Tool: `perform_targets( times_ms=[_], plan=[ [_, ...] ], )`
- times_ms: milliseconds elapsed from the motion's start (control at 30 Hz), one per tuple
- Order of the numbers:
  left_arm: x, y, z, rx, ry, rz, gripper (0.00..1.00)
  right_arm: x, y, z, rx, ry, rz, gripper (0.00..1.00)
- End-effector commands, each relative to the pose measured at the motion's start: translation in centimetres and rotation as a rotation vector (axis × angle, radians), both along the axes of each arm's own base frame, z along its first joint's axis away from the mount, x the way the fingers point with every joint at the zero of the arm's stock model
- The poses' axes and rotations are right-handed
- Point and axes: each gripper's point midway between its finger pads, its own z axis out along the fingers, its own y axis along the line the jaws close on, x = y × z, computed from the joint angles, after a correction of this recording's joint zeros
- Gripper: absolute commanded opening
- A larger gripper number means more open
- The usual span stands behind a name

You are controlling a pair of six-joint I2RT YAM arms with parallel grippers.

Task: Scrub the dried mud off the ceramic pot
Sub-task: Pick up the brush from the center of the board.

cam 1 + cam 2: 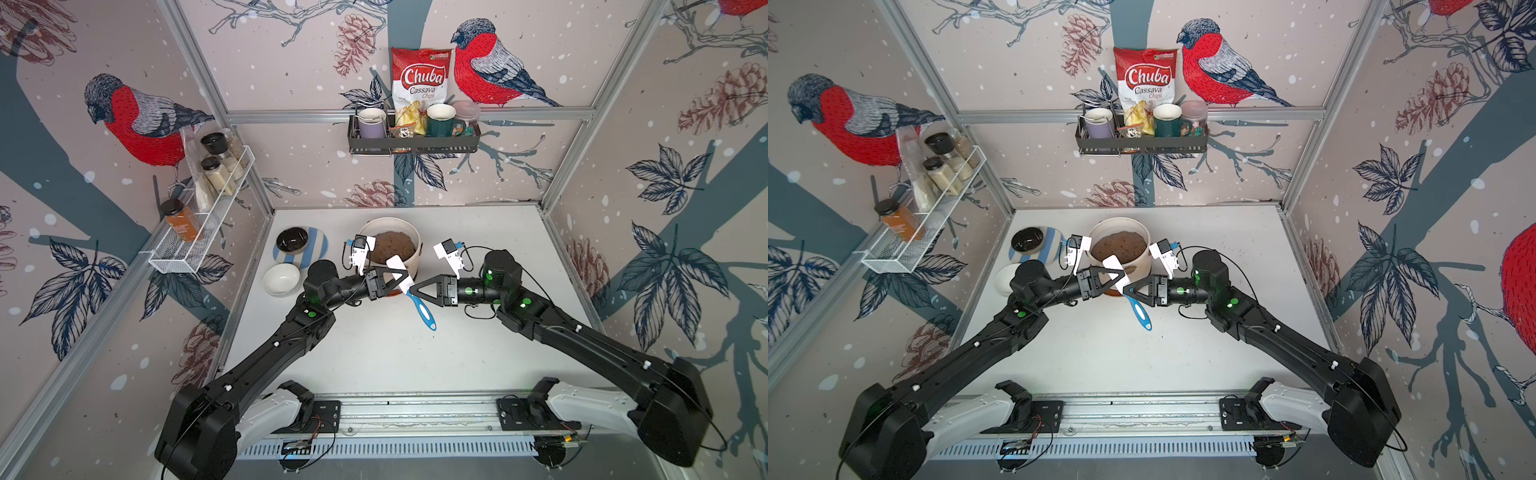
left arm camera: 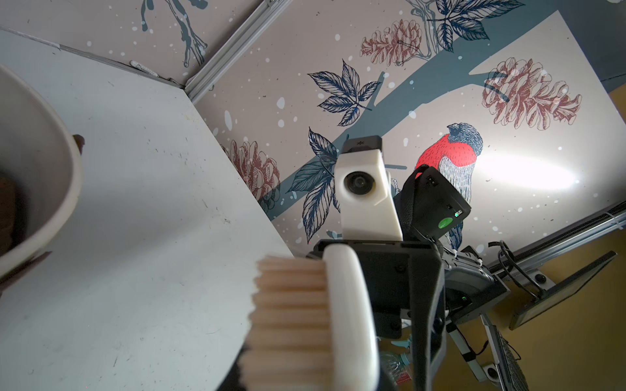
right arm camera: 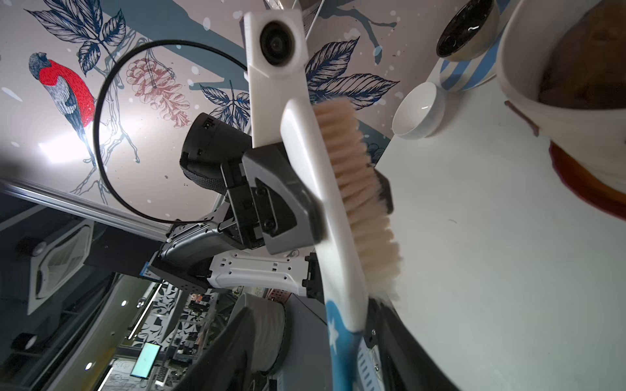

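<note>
ceramic pot (image 1: pixel 388 222) just behind brush (image 1: pixel 424 309) between left fingers (image 3: pixel 284 210)

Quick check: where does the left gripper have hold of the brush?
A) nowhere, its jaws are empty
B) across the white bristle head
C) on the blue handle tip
B: the right wrist view shows the left gripper pinching the brush across its white back and bristles, well away from the blue handle.
</note>
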Motion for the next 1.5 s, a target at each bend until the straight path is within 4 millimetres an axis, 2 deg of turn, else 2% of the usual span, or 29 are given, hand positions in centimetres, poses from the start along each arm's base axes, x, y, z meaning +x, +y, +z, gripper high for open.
perform_targets(
  times_ms=[0,133,367,500,700,800,933,1067,1100,1133,1200,1233,1267,1333,1467],
  plan=[
    [0.4,0.4,0.4,0.010,-0.049,0.039,0.25,-1.0,0.5,1.2,0.046,-0.002,0.053,0.57],
    [0.5,0.4,0.5,-0.005,-0.058,0.047,0.24,-1.6,1.0,1.3,0.053,-0.004,0.086,0.52],
    [0.4,0.4,0.5,-0.036,-0.071,0.042,0.24,-1.5,1.1,2.1,0.083,-0.007,0.077,0.46],
    [0.4,0.4,0.6,-0.075,-0.071,0.040,0.23,-1.0,1.2,2.6,0.102,-0.015,0.045,0.38],
    [0.7,0.4,0.8,-0.133,-0.072,0.038,0.22,-1.0,1.9,3.0,0.131,0.001,0.058,0.31],
    [1.0,0.3,0.6,-0.143,-0.070,0.041,0.20,-0.9,2.1,3.0,0.140,0.005,0.044,0.25],
    [1.0,0.3,0.3,-0.164,-0.066,0.043,0.20,-0.1,1.9,2.9,0.145,-0.001,-0.008,0.09],
    [0.9,0.3,0.6,-0.179,-0.072,0.033,0.19,0.1,1.7,2.6,0.134,-0.009,-0.001,0.03],
    [0.8,0.3,0.6,-0.180,-0.073,0.029,0.24,-0.1,1.7,2.5,0.126,-0.004,0.022,0.01],
    [0.8,0.4,0.6,-0.179,-0.075,0.029,0.33,-0.2,1.6,2.0,0.101,0.003,0.040,0.00],
    [0.8,0.6,0.5,-0.166,-0.073,0.038,0.79,-0.1,1.2,0.8,0.027,-0.001,0.057,0.00],
    [1.0,0.9,0.3,-0.156,-0.065,0.050,0.92,-0.2,0.8,-0.5,-0.049,-0.002,0.057,0.00],
    [1.3,1.2,0.2,-0.146,-0.056,0.064,0.96,-0.3,0.3,-1.7,-0.137,-0.030,0.047,0.00],
    [1.7,2.0,-0.1,-0.124,-0.030,0.106,0.97,-0.2,-1.0,-3.6,-0.313,-0.152,0.005,0.00],
    [2.4,2.6,-1.6,-0.003,0.011,0.166,0.98,1.7,-3.3,-6.6,-0.634,-0.352,-0.122,0.00]
  ],
)
